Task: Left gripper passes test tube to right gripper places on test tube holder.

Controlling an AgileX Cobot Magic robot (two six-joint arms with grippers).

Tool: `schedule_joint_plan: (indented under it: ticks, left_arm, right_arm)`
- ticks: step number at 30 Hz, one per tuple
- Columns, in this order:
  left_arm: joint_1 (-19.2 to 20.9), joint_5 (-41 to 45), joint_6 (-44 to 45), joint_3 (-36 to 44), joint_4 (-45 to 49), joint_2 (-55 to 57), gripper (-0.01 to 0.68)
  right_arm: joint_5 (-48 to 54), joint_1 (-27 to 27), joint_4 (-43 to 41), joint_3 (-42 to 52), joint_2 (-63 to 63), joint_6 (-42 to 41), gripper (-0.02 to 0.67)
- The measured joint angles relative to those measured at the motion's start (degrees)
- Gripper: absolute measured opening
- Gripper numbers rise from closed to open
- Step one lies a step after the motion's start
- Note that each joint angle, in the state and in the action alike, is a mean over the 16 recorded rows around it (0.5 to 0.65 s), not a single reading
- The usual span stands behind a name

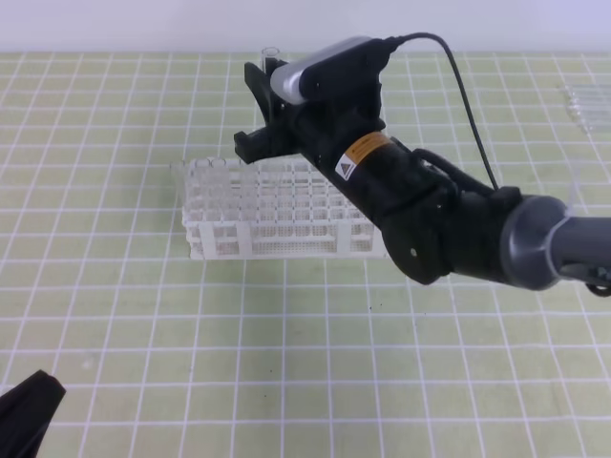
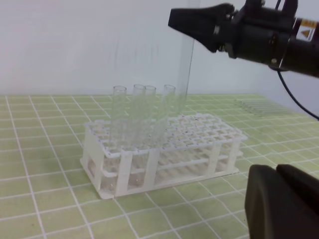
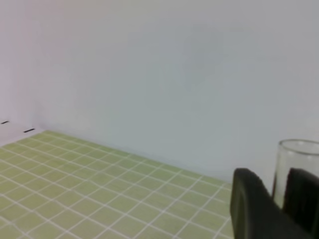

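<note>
My right gripper [image 1: 260, 110] reaches across the middle and is shut on the test tube [image 1: 270, 52], holding it upright near its open top. In the left wrist view the test tube [image 2: 187, 64] hangs straight down from the right gripper [image 2: 189, 22] over the back of the test tube holder [image 2: 209, 137]; I cannot tell whether its lower end is in a cell. The right wrist view shows the tube's rim [image 3: 296, 164] between my dark fingers [image 3: 249, 204]. The white holder [image 1: 277, 234] sits mid-table. My left gripper [image 1: 29, 401] stays low at the front left, holding nothing I can see.
Several clear tubes [image 2: 142, 117] stand upright in the holder's left cells. More tubes [image 1: 582, 100] lie flat at the far right of the green gridded mat. A white wall runs behind the table. The right arm's cable [image 1: 468, 95] loops above the holder.
</note>
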Motion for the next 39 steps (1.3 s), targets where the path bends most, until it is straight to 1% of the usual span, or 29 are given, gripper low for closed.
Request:
schedule_joint_plan:
  ticks: [10,39]
  left_arm:
    - [0.0,0.0,-0.1,-0.1,-0.2,-0.1,0.000]
    - [0.0,0.3,-0.3,0.1,0.2,0.0,0.000]
  right_arm:
    - [-2.2,-0.5,-0.4,-0.9,3.5,2.3,0.009]
    - [-6.1,-0.5,-2.4,-0.9,6.9,2.9,0.009]
